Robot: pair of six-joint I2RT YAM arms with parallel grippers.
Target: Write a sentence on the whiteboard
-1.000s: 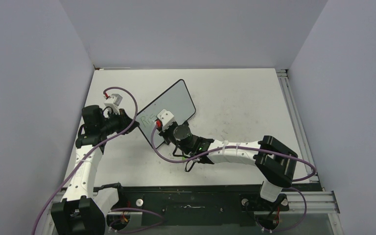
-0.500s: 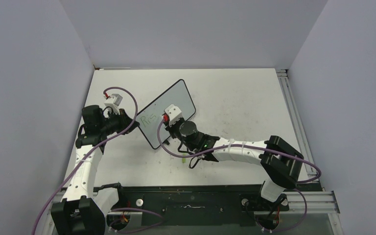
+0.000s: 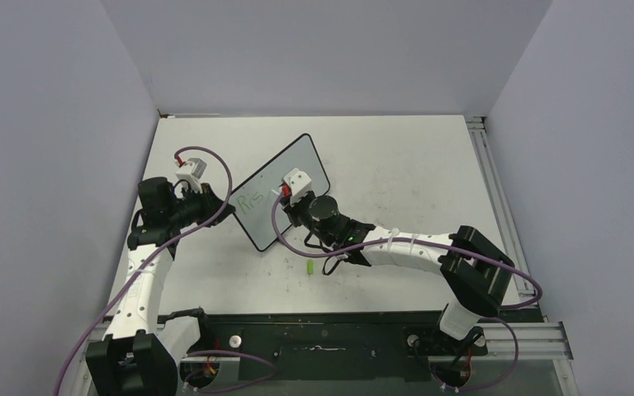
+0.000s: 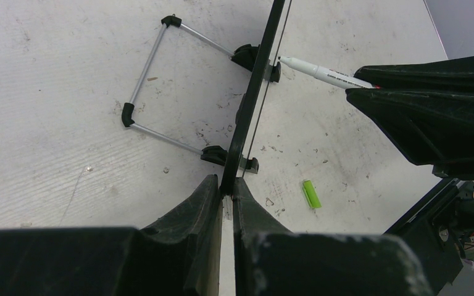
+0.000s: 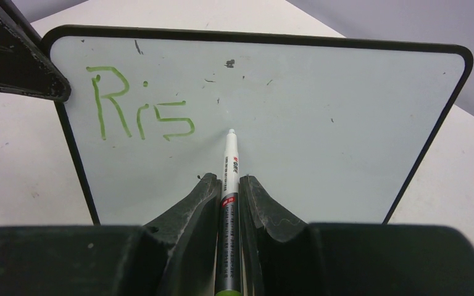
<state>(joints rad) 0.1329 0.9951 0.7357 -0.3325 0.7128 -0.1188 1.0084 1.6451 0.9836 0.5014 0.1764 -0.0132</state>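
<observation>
**A:** Scuffed white tabletop (image 3: 413,165), plain grey walls on three sides. Where does the board sit?

**B:** The whiteboard (image 5: 321,123) stands upright, left of the table's middle and turned diagonally in the overhead view. It has a glossy white face, a thin black frame and rounded corners.

**A:** And the writing?

**B:** The sentence (image 5: 139,111) reads "Ris" in thin green strokes at the face's upper left. To its right the face is white with a few dark specks.

**A:** Who holds what?

**B:** The right gripper (image 5: 226,180) has its matte black fingers squeezed onto a marker (image 5: 229,161) with a white barrel. Its tip points at the face just right of the "s". I cannot tell whether it touches. The left gripper (image 4: 227,185) pinches the frame's left edge, one finger on each side.

**A:** Around it?

**B:** A bent wire stand (image 4: 154,86) with black feet props the board from behind. A small green cap (image 4: 309,193) lies flat on the near side, apart from the feet. Broad tabletop stretches right of the board and beyond it.
</observation>
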